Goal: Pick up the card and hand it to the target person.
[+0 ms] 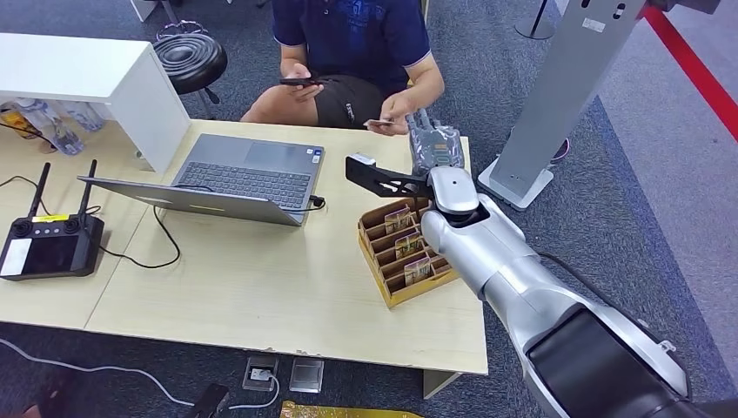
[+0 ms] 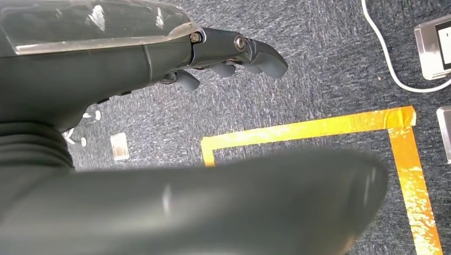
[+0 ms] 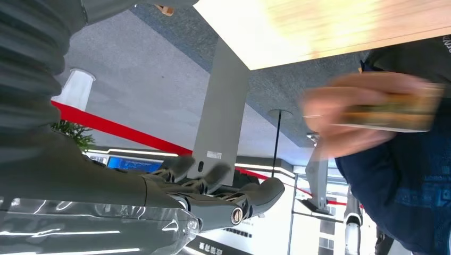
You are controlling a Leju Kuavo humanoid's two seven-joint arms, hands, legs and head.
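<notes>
The right hand (image 1: 432, 144) reaches past the table's far edge toward the seated person (image 1: 357, 39), its fingers (image 3: 255, 194) loosely extended and holding nothing. The card (image 1: 379, 123) is pinched in the person's hand (image 1: 399, 108), just beside the robot's fingertips. Going left to right on the table (image 1: 261, 287): a black controller (image 1: 48, 246) with two antennas, an open laptop (image 1: 231, 178), then a cardboard organiser (image 1: 405, 252) with cards standing in its slots, partly hidden by the silver forearm. The left hand (image 2: 223, 53) hangs over carpet, fingers slightly curled, empty.
</notes>
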